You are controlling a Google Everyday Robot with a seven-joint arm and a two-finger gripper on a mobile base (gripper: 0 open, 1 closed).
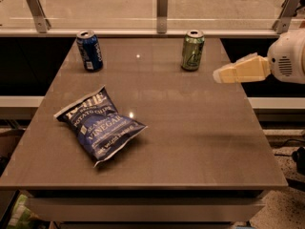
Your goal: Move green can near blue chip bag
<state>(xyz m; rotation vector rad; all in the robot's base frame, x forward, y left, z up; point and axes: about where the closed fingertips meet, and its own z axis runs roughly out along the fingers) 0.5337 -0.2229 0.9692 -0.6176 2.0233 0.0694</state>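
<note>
**Gripper hovering at the right edge, green can standing at the back**

The gripper [219, 75] is hanging in the air at the right side of the scene, its pale yellow tip pointing left over the right edge of the worktop [200, 142]. It is showing as one tapered wedge, so I cannot tell whether it is wide or narrow. It is carrying nothing and touching nothing. Behind it, the rounded white arm housing [289, 56] is reaching in from the right border.

The green can [192, 50] is standing upright near the back edge of the worktop, right of the middle. It is sitting just to the left of the gripper tip and a little further back, apart from it. Its silver top is facing up.

The blue chip bag [99, 125] is lying flat on the left half of the worktop, toward the front, turned at an angle. Its crinkled foil is catching the light and its white lettering reading "VINEGAR" is facing up. The bag is lying well apart from the green can, with a broad stretch of bare brown surface between them.

A dark blue can [89, 50] is standing upright near the back left corner. It is sitting behind the bag and level with the green can, well apart from both.

Along the back of the worktop, a glass barrier is running across the scene. Metal posts [162, 4] are holding it at the left, the middle and the right.
</note>
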